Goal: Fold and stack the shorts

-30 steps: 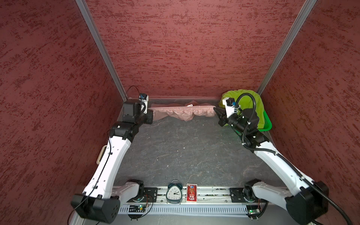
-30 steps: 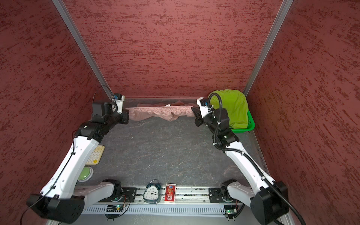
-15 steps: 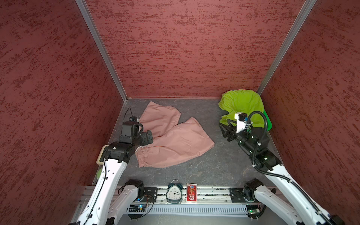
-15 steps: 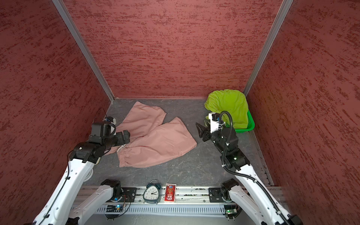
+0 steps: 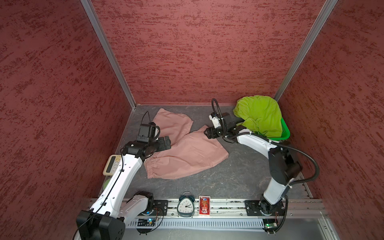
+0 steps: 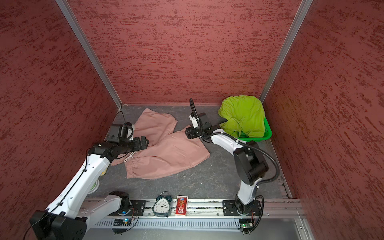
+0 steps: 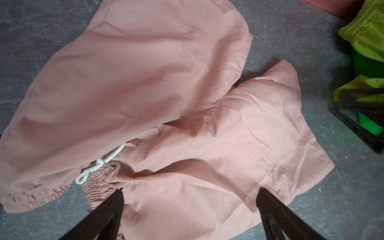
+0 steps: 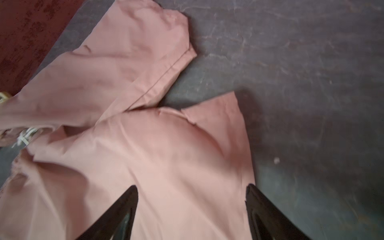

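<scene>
**Top views.** In both top views the pink shorts [image 5: 187, 153] are seen spread on the grey table [image 5: 239, 178], unfolded. The gathered waistband is on the L-arm side and the two legs are splayed away from it.
- The L gripper [image 5: 165, 143] is held over the pink shorts nr the waistband, jaws spread wide w/ nothing btwn them.
- The R gripper [image 5: 207, 133] is held over the hem corner of one leg, jaws parted, no cloth pinched.
- Neither gripper is in contact w/ the cloth.
- The green shorts [image 5: 259, 112] are heaped on the basket [image 5: 284, 133], beyond that hem corner and apart from the pink shorts.
- A clock [image 5: 185, 205] and a card box [image 5: 204, 204] are stood on the front rail, well apart from the pink shorts on the waistband side.
- A calculator [image 5: 112, 164] is partly hidden by the L arm, just off the waistband end.
- In a top view the white drawstring [image 6: 129, 156] is seen at the waistband.

**L wrist.** The L gripper [image 7: 191, 189] is shown released, w/ the pink shorts [image 7: 145, 83] lying under and ahead of it. The knotted drawstring [image 7: 99, 164] is seen on the shirred waistband. The green shorts [image 7: 367, 35] and a bit of the basket [image 7: 371, 125] are seen past the leg hems.

**R wrist.** The picture is blurred. The R gripper [image 8: 192, 186] is shown w/ jaws apart above one leg of the pink shorts [image 8: 166, 155], nr its hem edge. Nothing is gripped.
</scene>
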{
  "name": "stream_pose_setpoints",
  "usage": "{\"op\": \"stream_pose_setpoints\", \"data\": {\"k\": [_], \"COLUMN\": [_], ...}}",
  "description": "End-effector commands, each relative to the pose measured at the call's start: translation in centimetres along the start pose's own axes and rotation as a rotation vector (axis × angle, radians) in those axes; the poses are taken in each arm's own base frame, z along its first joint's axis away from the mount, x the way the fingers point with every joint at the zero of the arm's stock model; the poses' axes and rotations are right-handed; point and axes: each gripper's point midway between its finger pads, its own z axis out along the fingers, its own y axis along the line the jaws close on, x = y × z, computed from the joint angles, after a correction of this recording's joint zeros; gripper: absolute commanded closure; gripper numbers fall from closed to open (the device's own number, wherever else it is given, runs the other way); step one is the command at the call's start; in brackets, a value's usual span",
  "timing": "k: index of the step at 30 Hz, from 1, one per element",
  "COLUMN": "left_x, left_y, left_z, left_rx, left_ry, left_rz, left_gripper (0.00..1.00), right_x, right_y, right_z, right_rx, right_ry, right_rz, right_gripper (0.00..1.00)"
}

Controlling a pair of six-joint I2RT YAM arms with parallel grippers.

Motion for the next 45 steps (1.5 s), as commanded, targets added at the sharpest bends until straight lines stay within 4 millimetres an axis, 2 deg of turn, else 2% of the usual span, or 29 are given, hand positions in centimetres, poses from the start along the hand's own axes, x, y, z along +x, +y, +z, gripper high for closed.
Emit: {"op": "stream_pose_setpoints", "data": {"k": [1, 5, 11, 17, 18, 20, 23, 25, 26, 29, 32, 34, 39, 40, 41, 42, 43, 45], "left_x": [-0.4, 0.5, 1.2, 1.0, 0.9, 0.8, 0.7, 0.8, 0.8, 0.6, 0.4, 0.3, 0.8, 1.0, 1.1, 1.2, 1.3, 1.6], "left_y": [-1.2, -1.1, -0.8, -0.9, -0.9, -0.9, -0.9, -0.9, -0.9, -1.0, -1.4, -1.5, -1.6, -1.5, -1.4, -1.2, -1.0, -0.6], "left_z": [-0.9, -0.8, -0.8, -1.6, -1.6, -1.7, -1.7, -1.6, -1.6, -1.4, -0.9, -0.4, 1.4, 1.8, 2.2, 2.6, 3.1, 4.1], "left_rx": [0.073, 0.089, 0.079, 0.087, 0.086, 0.084, 0.082, 0.079, 0.079, 0.084, 0.101, 0.108, 0.108, 0.104, 0.096, 0.087, 0.079, 0.061], "left_ry": [-0.053, -0.048, -0.03, -0.057, -0.059, -0.061, -0.061, -0.06, -0.059, -0.061, -0.06, -0.058, -0.021, -0.012, -0.004, 0.003, 0.008, 0.017], "left_rz": [-0.037, -0.057, -0.057, -0.053, -0.053, -0.048, -0.048, -0.044, -0.042, -0.038, -0.036, -0.041, -0.063, -0.067, -0.073, -0.079, -0.084, -0.09], "left_gripper": [0.01, 0.0, 0.01, 0.01, 0.01, 0.01, 0.01, 0.01, 0.01, 0.01, 0.01, 0.01, 0.01, 0.01, 0.01, 0.01, 0.01, 0.01], "right_x": [-3.6, -5.4, -6.6, -6.5, -6.6, -6.7, -7.7, -8.6, -8.9, -9.3, -9.4, -8.3, -4.7, -3.9, -3.2, -2.7, -2.3, -2.3], "right_y": [1.4, 1.5, 0.8, 1.5, 1.8, 1.9, 1.1, 0.1, -0.4, -3.1, -6.6, -9.2, -13.6, -14.0, -14.3, -14.5, -14.4, -14.3], "right_z": [3.1, 7.8, 13.7, 17.5, 17.9, 18.3, 18.4, 17.9, 17.5, 15.6, 11.9, 9.2, 2.9, 1.9, 1.2, 0.4, -0.2, -1.0], "right_rx": [-0.091, -0.144, -0.172, -0.236, -0.25, -0.265, -0.236, -0.206, -0.193, -0.123, -0.055, -0.014, 0.132, 0.154, 0.171, 0.186, 0.192, 0.216], "right_ry": [-0.058, -0.086, -0.086, -0.083, -0.089, -0.1, -0.145, -0.177, -0.189, -0.237, -0.324, -0.363, -0.401, -0.4, -0.398, -0.397, -0.391, -0.374], "right_rz": [-0.007, 0.044, 0.111, 0.174, 0.183, 0.209, 0.243, 0.256, 0.261, 0.293, 0.346, 0.384, 0.417, 0.414, 0.411, 0.402, 0.379, 0.332], "right_gripper": [0.17, 0.16, 0.14, 0.19, 0.22, 0.36, 0.72, 0.94, 1.0, 1.0, 1.0, 1.0, 1.0, 0.99, 0.93, 0.8, 0.62, 0.44]}}
